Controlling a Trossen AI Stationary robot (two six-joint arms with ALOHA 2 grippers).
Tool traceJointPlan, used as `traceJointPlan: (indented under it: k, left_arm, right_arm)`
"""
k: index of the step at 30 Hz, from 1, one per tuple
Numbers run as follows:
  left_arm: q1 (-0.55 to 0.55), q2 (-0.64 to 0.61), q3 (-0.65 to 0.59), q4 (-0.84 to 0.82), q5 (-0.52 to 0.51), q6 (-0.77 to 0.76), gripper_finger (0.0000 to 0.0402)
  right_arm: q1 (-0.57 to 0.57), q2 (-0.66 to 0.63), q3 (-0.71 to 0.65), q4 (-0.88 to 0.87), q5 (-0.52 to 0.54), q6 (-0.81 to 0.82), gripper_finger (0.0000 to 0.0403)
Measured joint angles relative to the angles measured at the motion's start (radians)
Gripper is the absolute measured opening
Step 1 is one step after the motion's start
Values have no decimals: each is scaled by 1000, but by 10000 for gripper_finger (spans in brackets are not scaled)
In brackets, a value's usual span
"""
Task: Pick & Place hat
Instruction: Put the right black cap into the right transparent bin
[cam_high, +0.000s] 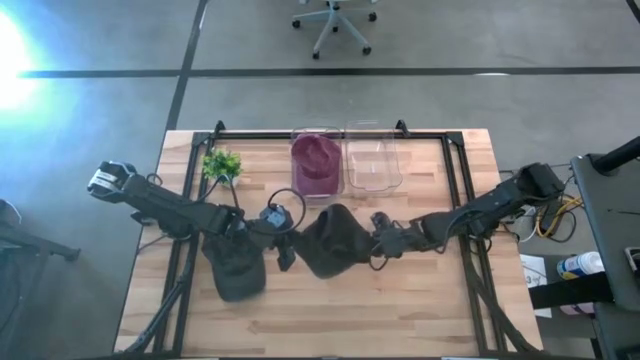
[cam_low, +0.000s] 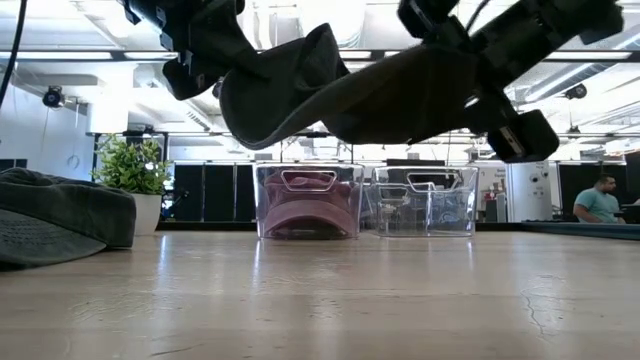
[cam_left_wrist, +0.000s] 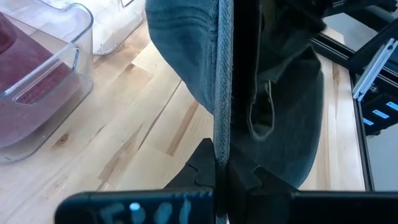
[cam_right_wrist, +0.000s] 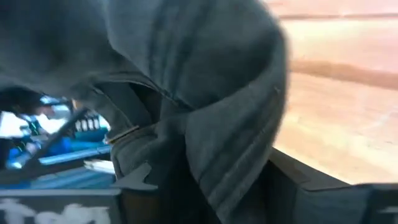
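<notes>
I hold a dark grey hat (cam_high: 333, 240) in the air above the middle of the wooden worktop (cam_high: 400, 310), one arm on each side of it. My left claw (cam_high: 284, 252) is clamped on the hat's edge; the left wrist view shows cloth pinched flat between its dark fingers (cam_left_wrist: 211, 168). My right claw (cam_high: 384, 240) is still part open at the opposite edge, with cloth bunched over it.

The risk I judge greatest: only my left claw grips the cloth, so if my arms pull apart or move unevenly, one edge could slip free and the hat would swing or drop. The hat could also catch on a bin rim if carried too low.

The high view shows two clear bins at the worktop's far side, one holding a maroon hat (cam_high: 316, 158), the empty bin (cam_high: 372, 160) just beside it, plus a second dark hat (cam_high: 236, 268) lying under my left arm and a small plant (cam_high: 222, 165). The low view alone shows that the held hat hangs well clear of the surface, sagging between the claws.
</notes>
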Motion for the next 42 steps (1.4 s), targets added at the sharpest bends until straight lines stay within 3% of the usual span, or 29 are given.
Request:
traceJointPlan:
  k: [7, 12, 19, 25, 30, 42]
  left_arm:
    - [0, 1, 0, -11, 31, 2, 5]
    - [0, 1, -2, -10, 44, -9, 5]
    - [1, 1, -2, -10, 46, -16, 5]
    - [0, 1, -2, -19, 50, -16, 5]
    - [1, 1, -2, -25, 44, -15, 5]
    - [0, 1, -2, -29, 13, 1, 5]
  right_arm:
    - [-9, 124, 160, -172, -58, -113, 158]
    - [-40, 174, 296, -375, 3, -201, 184]
    - [-77, 239, 451, -493, 13, -368, 216]
    - [-66, 283, 553, -731, -61, -465, 230]
    - [-45, 262, 584, -875, -68, -500, 242]
    - [-45, 134, 588, -938, -52, -569, 279]
